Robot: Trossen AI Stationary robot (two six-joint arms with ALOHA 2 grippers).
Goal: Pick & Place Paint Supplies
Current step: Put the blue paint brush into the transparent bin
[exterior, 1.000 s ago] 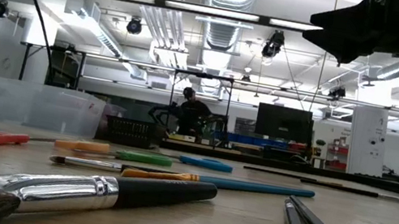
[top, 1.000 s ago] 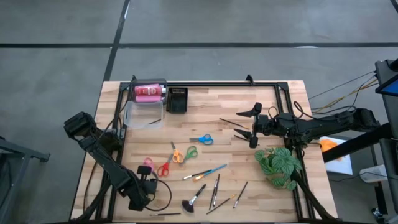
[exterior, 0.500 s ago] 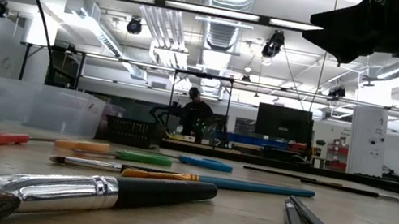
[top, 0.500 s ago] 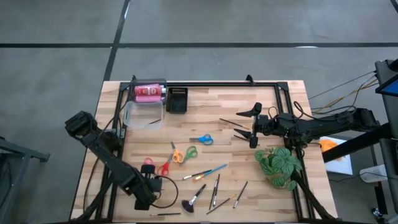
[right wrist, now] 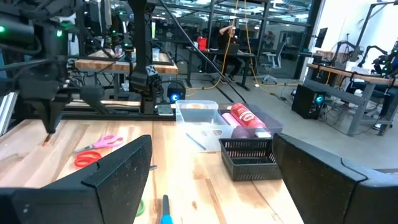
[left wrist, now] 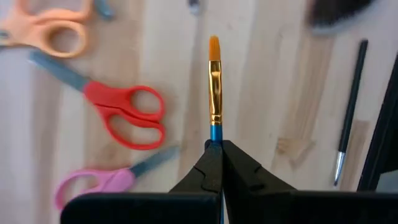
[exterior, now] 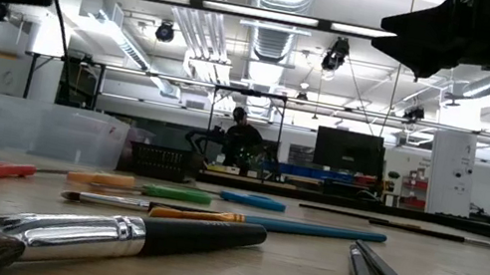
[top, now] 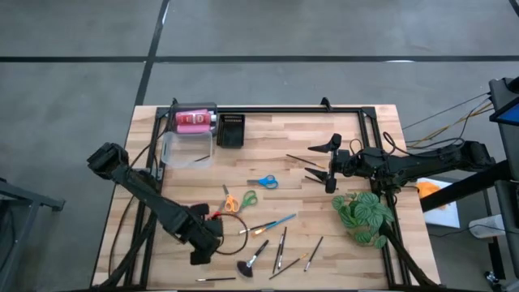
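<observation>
Clamping a blue-handled brush (left wrist: 214,87), left gripper (left wrist: 215,163) at the table's near left, jaws together on the handle, orange tip over bare wood beside red scissors (left wrist: 127,115); waiting mid-right above the table, right gripper (top: 331,161), fingers wide apart, holding nothing; lying near the front edge, loose brushes (top: 280,247).

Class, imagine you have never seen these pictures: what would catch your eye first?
Probably the left tool, shut on a blue-handled brush above the red scissors near the table's front. Next, the pink bottle beside the clear tub at the back-left corner, and the leafy plant on the right.
</observation>
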